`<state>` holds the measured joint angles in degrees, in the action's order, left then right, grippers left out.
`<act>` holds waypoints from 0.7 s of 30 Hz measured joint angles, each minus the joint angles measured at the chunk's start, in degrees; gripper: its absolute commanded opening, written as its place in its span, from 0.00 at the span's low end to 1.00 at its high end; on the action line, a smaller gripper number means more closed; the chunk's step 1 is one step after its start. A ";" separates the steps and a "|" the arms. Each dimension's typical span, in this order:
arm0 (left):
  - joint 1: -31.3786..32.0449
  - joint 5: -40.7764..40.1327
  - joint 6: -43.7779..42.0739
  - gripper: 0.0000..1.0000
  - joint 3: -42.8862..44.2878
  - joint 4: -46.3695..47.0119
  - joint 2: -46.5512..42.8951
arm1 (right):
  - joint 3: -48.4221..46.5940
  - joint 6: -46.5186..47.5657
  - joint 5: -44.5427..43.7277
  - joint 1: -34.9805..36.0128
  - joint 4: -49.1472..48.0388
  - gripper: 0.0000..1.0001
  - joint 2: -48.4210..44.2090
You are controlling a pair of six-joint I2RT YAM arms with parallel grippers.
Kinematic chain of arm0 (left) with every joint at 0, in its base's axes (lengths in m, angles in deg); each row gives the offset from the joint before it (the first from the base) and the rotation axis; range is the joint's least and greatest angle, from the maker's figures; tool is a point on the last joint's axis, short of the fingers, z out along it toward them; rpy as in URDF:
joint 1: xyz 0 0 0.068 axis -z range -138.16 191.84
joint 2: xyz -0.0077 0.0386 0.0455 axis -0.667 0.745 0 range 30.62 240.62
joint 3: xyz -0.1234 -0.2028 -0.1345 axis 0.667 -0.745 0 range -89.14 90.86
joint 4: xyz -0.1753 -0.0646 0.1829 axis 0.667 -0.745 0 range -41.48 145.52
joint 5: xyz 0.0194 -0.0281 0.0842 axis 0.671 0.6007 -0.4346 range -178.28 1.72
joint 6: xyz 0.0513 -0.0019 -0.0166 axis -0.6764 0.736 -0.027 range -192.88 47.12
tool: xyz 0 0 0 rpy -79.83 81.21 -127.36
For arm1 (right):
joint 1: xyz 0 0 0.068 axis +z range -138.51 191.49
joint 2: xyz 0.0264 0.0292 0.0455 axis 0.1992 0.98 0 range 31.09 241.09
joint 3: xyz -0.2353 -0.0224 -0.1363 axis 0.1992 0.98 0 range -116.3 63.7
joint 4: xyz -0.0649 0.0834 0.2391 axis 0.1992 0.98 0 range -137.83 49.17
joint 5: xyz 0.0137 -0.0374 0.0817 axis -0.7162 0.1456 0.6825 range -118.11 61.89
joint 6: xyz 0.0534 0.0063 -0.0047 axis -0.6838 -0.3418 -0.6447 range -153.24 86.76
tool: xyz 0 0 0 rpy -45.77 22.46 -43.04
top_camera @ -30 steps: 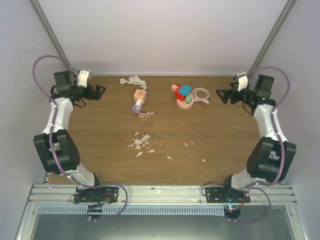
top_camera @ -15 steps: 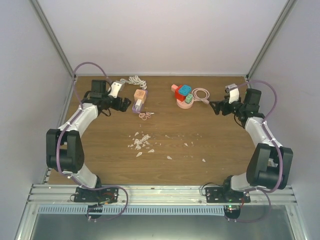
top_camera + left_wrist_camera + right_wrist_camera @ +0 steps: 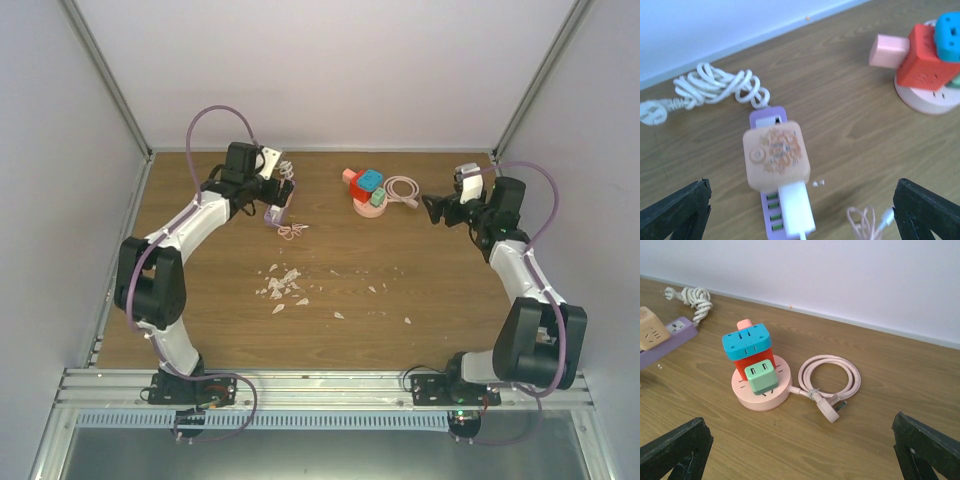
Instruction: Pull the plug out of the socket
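A purple power strip (image 3: 767, 116) lies on the wooden table with an orange cube adapter (image 3: 776, 160) and a white plug (image 3: 796, 207) stuck in it. My left gripper (image 3: 800, 212) hovers over this strip (image 3: 273, 214), open wide, its fingertips far out on either side. A round pink socket (image 3: 747, 397) carries a red-and-blue cube adapter (image 3: 747, 342) and a green plug (image 3: 761, 376). My right gripper (image 3: 800, 450) stands open, a short way to the right of that socket (image 3: 368, 210) and touching nothing; from above it (image 3: 432, 208) is level with the socket.
A coiled white cord (image 3: 715, 87) lies behind the strip near the back wall. The pink socket's own cord (image 3: 832, 380) is coiled at its right. A thin pink cable (image 3: 865, 222) lies by the strip's near end. White scraps (image 3: 285, 285) litter the table's middle.
The left arm has swung right from the back left corner to above the purple strip. The right arm has edged left toward the pink socket. Both grippers stayed open.
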<state>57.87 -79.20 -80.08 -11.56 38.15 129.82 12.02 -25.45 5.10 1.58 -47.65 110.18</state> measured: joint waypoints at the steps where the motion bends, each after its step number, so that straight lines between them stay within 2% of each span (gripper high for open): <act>1: 0.44 -0.79 0.48 0.99 1.68 -0.04 1.42 | 0.11 -0.17 -0.04 0.00 -0.39 1.00 -0.15; 10: 1.44 -6.10 4.24 0.99 13.57 -1.68 12.07 | 0.39 -1.14 0.24 0.00 -1.60 1.00 -0.42; 21: 2.67 -8.17 6.32 0.99 15.37 -4.94 16.72 | 0.85 -2.19 1.27 0.02 -2.01 1.00 -0.42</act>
<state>60.54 -87.38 -73.76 3.81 33.21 146.54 12.87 -27.64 6.37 1.60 -49.66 109.76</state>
